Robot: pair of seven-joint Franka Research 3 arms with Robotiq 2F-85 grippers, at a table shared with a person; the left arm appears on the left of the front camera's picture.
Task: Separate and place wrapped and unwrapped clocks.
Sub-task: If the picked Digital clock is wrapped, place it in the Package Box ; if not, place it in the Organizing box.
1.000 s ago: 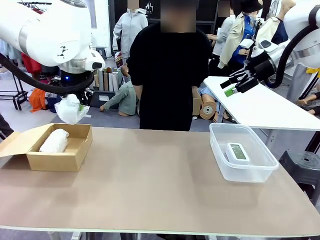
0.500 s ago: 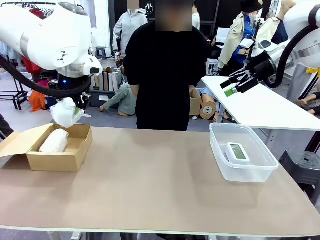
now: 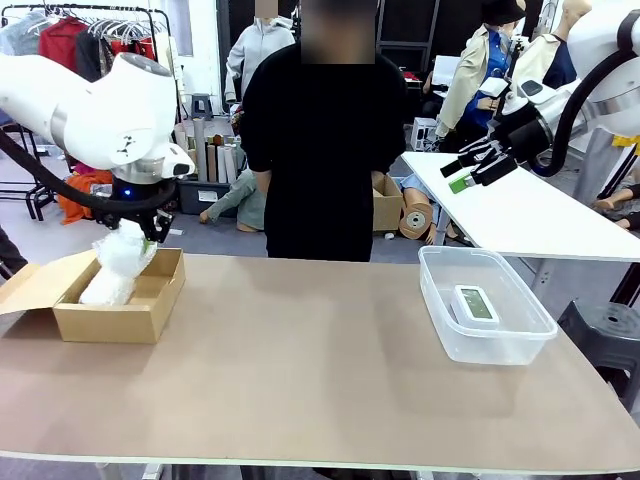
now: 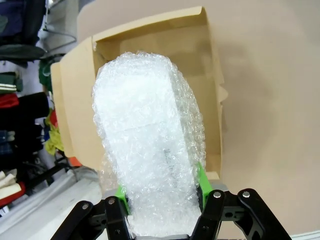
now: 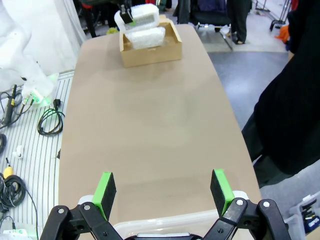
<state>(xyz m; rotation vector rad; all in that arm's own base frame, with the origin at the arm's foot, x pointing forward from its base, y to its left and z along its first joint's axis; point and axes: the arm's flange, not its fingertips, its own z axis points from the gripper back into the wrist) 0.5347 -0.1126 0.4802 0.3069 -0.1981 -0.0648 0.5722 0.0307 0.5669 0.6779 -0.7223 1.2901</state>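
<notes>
My left gripper [image 3: 137, 233] is shut on a wrapped clock [image 3: 121, 256], a crinkly white bundle tilted with its lower end dipping into the cardboard box [image 3: 150, 318]. A second wrapped clock [image 3: 100, 290] lies in that box. In the left wrist view the held wrapped clock [image 4: 150, 145] sits between the green pads [image 4: 201, 179] over the box [image 4: 212, 95]. The unwrapped clock [image 3: 474, 303], white with a grey-green screen, lies in the clear tub [image 3: 530, 335] at the right. My right gripper [image 3: 468, 172] hangs open and empty, high above the tub; its wrist view [image 5: 162, 189] looks down the table.
A person in black stands at the far edge [image 3: 318, 150], hands down. The box's flap [image 3: 30, 283] lies open to the left. A white side table [image 3: 540, 220] stands behind the tub. Bare table [image 3: 300, 360] lies between box and tub.
My left arm has come down and to the left, bringing the wrapped clock from above the box's far edge into the box. The right arm has not moved.
</notes>
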